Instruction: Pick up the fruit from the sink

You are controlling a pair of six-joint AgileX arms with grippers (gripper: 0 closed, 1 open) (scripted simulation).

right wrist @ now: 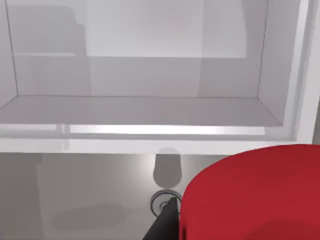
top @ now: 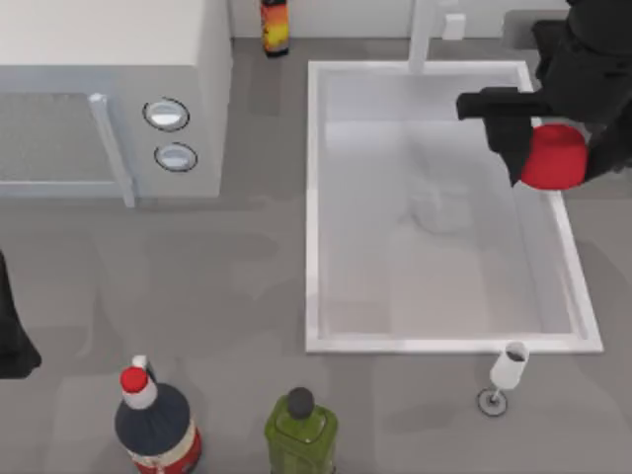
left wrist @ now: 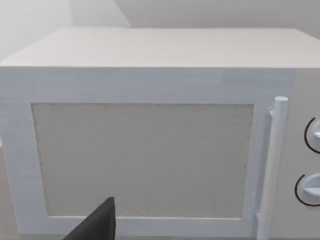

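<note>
Right tool (top: 549,158) gripping fruit (top: 554,156), above sink (top: 312,197)

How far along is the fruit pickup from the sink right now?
Done: the right tool is shut on the red fruit and has it lifted at the right rim of the sink; the basin floor looks bare. In hand: the fruit, which looms close in the right wrist view. Left: probably only carrying it clear. The left tool is parked at the table's left edge, near the microwave.

A microwave (top: 109,94) stands on the desk (top: 227,286); near it are a dark bottle (top: 155,427), a green bottle (top: 300,431), a wineglass (top: 506,375) and a bottle (top: 275,27).
</note>
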